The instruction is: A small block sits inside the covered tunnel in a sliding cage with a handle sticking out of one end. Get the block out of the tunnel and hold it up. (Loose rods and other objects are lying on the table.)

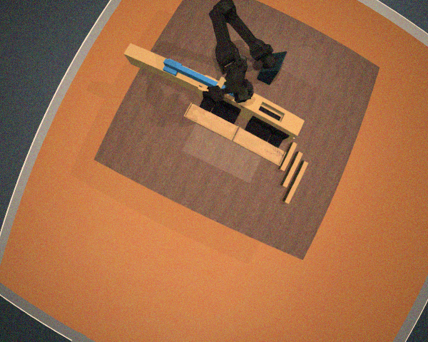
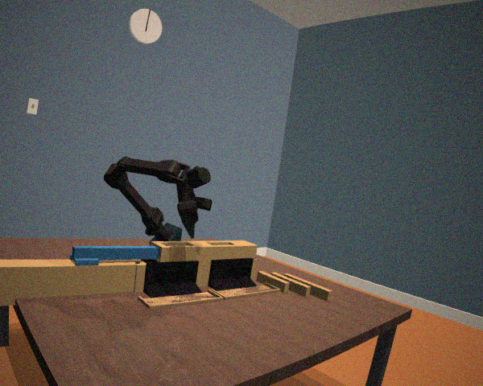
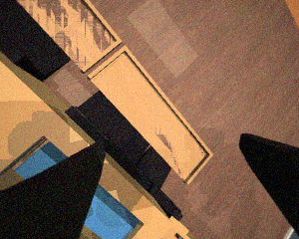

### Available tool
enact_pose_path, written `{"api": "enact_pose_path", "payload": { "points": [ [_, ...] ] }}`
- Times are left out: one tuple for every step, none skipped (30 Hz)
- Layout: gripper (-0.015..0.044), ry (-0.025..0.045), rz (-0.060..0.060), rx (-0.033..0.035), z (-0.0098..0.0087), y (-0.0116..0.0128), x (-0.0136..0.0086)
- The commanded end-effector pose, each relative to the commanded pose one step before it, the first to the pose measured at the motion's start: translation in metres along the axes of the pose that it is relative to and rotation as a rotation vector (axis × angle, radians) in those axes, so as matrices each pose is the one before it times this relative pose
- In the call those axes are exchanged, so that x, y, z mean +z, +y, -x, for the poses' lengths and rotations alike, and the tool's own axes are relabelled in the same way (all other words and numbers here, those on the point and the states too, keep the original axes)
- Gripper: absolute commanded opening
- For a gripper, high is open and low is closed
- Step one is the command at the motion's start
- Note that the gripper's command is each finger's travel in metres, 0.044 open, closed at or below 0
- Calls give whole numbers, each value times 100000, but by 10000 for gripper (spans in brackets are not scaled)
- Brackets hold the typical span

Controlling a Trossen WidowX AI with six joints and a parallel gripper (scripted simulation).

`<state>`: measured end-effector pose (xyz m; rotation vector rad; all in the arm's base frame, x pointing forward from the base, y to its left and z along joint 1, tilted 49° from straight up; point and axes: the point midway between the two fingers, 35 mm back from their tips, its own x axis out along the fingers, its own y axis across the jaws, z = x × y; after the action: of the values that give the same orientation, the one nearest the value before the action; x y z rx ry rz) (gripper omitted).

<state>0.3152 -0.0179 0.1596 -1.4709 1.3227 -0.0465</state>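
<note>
The wooden tunnel (image 1: 254, 102) (image 2: 203, 252) (image 3: 20, 117) has two windows in its top and dark openings in its side. A blue cage with its handle (image 1: 192, 73) (image 2: 113, 252) sticks out of the tunnel's left end in the top and exterior views. Blue also shows through the nearer window in the wrist view, partly behind a finger. No block can be made out. My gripper (image 2: 191, 235) (image 3: 171, 143) is open and empty, pointing down just above the tunnel. In the wrist view one finger lies over the blue in the window, the other over the table beyond the shallow trays.
A long wooden support (image 1: 144, 58) (image 2: 59, 280) carries the handle end. Two shallow wooden trays (image 1: 210, 119) (image 1: 260, 145) lie along the tunnel's open side. Three wooden rods (image 1: 287, 156) (image 1: 292, 169) (image 1: 296, 182) lie beyond its right end, at different lengths.
</note>
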Motion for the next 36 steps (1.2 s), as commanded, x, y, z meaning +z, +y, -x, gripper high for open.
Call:
{"api": "enact_pose_path", "payload": {
  "points": [
    [440,8625,23546,-651,-27,-3230,-5912],
    [440,1790,4733,379,-79,-170,-1313],
    [440,1480,3899,408,-65,-52,-1088],
    [440,1160,3058,382,-50,15,-854],
    [440,918,2192,472,-79,71,-639],
    [440,1337,2234,1340,-289,249,-782],
    [440,1715,3462,1888,-374,399,-951],
    [440,2012,4347,2485,-458,569,-1149],
    [440,2186,5170,3114,-530,773,-1300],
    [440,1819,4802,3031,-484,810,-1130],
    [440,1494,4480,2912,-441,822,-968],
    [440,1081,3659,2446,-356,719,-734],
    [440,588,2201,1497,-215,453,-414],
    [440,186,734,503,-72,155,-133],
    [440,0,0,0,0,0,0],
    [440,0,0,0,0,0,0],
    [440,0,0,0,0,0,0],
    [440,0,0,0,0,0,0],
    [440,0,0,0,0,0,0],
    [440,-9,-3,4,-26,3,7],
    [440,-17,-6,8,-50,6,13],
    [440,-24,-8,12,-73,9,19],
    [440,-30,-11,15,-98,12,25],
    [440,-35,-13,17,-122,15,30],
    [440,-38,-14,18,-145,18,35],
    [440,-36,-15,16,-155,21,37],
    [440,-32,-14,14,-157,22,36],
    [440,-26,-13,11,-157,22,35],
    [440,-21,-12,8,-157,23,34],
    [440,-16,-11,6,-156,24,33],
    [440,-11,-10,3,-156,25,31],
    [440,-6,-8,1,-156,26,30],
    [440,-1,-7,-2,-156,27,29],
    [440,5,-6,-4,-155,28,28],
    [440,10,-5,-6,-155,29,27],
    [440,15,-3,-9,-155,30,26]
  ]
}}
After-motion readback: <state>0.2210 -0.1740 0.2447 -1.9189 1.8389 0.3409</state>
